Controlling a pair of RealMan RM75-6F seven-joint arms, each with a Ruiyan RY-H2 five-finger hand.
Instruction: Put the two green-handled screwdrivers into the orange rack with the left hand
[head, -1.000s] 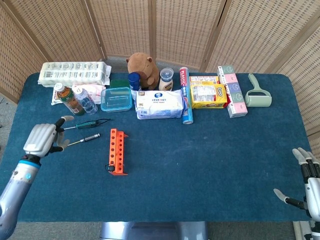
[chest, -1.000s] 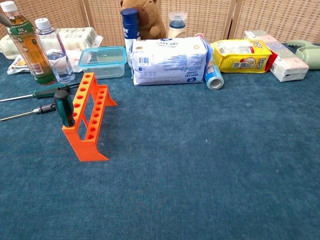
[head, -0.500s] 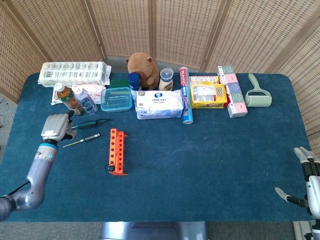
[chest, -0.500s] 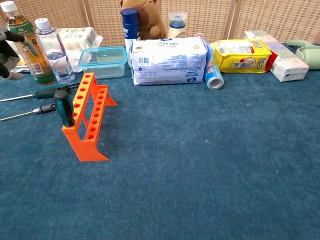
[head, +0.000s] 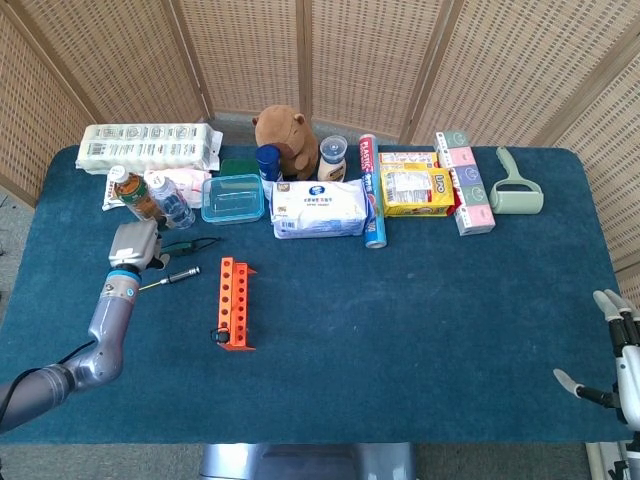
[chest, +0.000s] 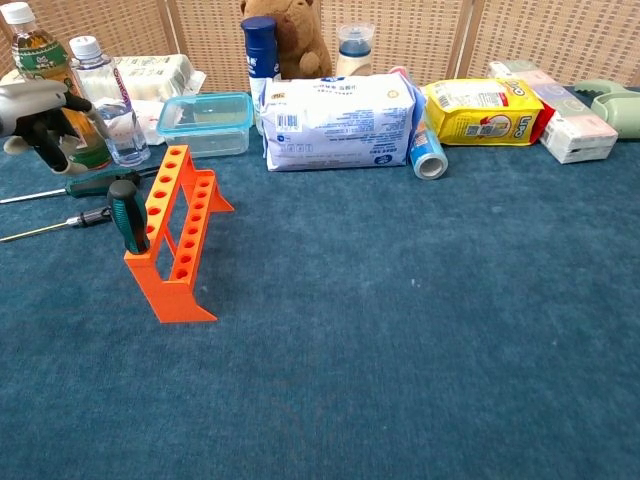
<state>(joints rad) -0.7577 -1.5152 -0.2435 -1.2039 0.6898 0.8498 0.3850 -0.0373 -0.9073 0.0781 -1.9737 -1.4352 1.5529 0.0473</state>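
Left hand (chest: 40, 118) above the green screwdriver (chest: 95, 183) lying by the bottles, fingers curled down, empty. Other one upright in the rack (chest: 175, 235). Right hand (head: 622, 345) idle, fingers spread. Likely light, rigid, prone to rolling; best pinched at the handle.

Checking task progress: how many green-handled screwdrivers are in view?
2. One green-handled screwdriver stands in the near end of the orange plastic rack; the other lies on the blue tablecloth under the left hand.

Blue tube (head: 368, 190) — "PLASTIC"; other labels too small to read.
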